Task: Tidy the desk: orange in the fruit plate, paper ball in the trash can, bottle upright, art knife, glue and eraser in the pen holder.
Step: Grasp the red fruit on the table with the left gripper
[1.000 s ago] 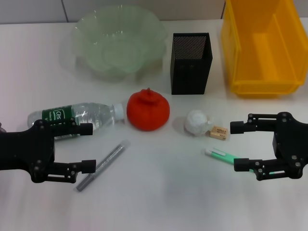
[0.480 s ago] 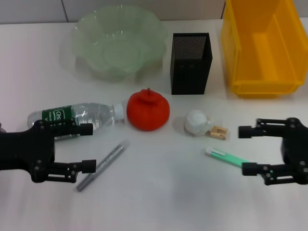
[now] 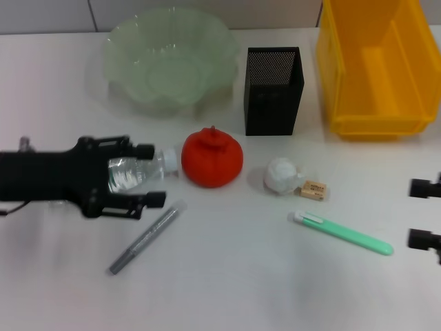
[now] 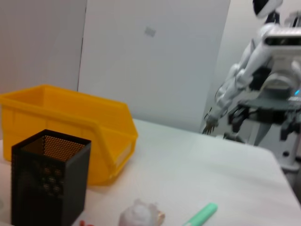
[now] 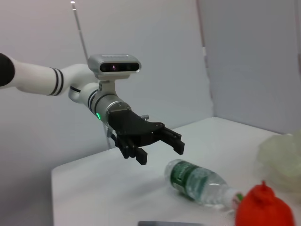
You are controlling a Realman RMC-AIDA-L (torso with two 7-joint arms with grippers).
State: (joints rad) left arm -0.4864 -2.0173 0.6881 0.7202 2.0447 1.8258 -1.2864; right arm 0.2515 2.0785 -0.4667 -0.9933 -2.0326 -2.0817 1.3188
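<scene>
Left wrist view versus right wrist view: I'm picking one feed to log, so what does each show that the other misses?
Only the left wrist view shows the trash can, the pen holder, the paper ball and the tip of the glue. Only the right wrist view shows the left claw, open above the lying bottle, and an edge of the fruit plate. Both catch the orange, though the left wrist view has only a sliver, and the white table.

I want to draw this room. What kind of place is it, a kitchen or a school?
Probably a robot lab. A white desk is set with a yellow bin and pen holder, plain walls surround it, and another white robot stands in the background.
</scene>
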